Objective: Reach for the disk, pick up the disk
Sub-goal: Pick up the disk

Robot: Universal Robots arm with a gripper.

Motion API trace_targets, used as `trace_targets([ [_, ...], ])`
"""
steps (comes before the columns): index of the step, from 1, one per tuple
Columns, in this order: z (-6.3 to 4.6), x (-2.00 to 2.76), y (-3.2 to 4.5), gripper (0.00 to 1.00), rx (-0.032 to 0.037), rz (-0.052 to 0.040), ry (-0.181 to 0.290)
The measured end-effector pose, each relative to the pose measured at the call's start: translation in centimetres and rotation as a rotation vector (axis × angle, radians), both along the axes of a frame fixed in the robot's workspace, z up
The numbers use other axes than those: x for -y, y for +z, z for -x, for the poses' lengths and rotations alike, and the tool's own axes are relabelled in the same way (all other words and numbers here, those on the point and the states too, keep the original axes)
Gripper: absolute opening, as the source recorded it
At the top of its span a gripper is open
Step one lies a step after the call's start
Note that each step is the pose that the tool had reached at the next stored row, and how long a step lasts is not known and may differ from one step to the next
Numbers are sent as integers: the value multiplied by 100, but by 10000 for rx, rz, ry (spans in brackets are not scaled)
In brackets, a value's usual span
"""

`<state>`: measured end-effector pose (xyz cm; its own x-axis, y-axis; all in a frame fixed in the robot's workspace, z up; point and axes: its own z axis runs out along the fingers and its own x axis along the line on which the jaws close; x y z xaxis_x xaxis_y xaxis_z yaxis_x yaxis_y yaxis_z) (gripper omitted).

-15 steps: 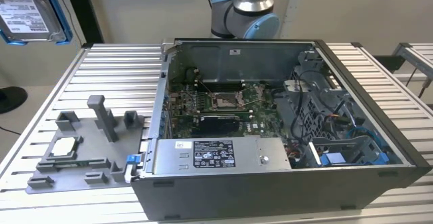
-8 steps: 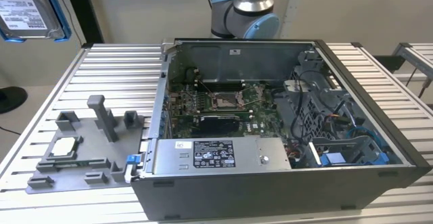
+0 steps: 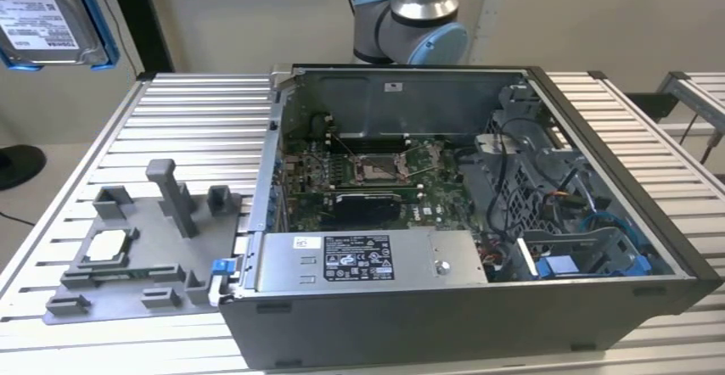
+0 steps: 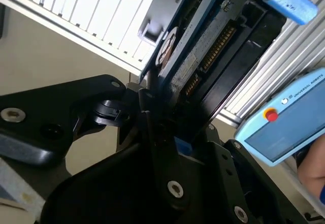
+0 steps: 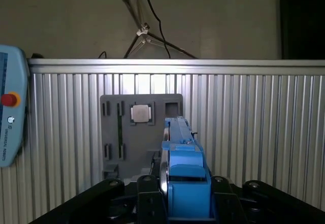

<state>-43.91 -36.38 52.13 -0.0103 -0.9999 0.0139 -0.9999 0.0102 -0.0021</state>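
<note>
Ribbed metal table (image 3: pixel 193 112), open computer case (image 3: pixel 453 324), gripper (image 5: pixel 184 196) clamping white-labelled disk (image 3: pixel 46 12).

Disk (image 3: pixel 46 14) cropped by exterior view's top edge (left side too).

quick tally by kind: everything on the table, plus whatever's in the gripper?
disk, held in the gripper: 1
computer case, open: 1
grey fixture tray: 1
square chip on the tray: 1
green memory stick on the tray: 1
Total: 5
</note>
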Motion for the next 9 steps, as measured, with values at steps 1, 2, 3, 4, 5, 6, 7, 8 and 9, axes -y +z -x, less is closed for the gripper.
trace_targets([
  [1, -3, 0, 0, 0, 1, -1, 0],
  [2, -9, 0, 0, 0, 0, -1, 0],
  [3, -20, 0, 0, 0, 0, -1, 1],
  [4, -35, 0, 0, 0, -1, 0, 0],
  [5, -57, -1, 0, 0, 0, 0, -1],
  [6, -82, 0, 0, 0, 0, 0, -1],
  [7, -108, 0, 0, 0, 0, 0, 0],
  [8, -136, 0, 0, 0, -1, 0, -1],
  [9, -167, 0, 0, 0, 0, 0, 0],
])
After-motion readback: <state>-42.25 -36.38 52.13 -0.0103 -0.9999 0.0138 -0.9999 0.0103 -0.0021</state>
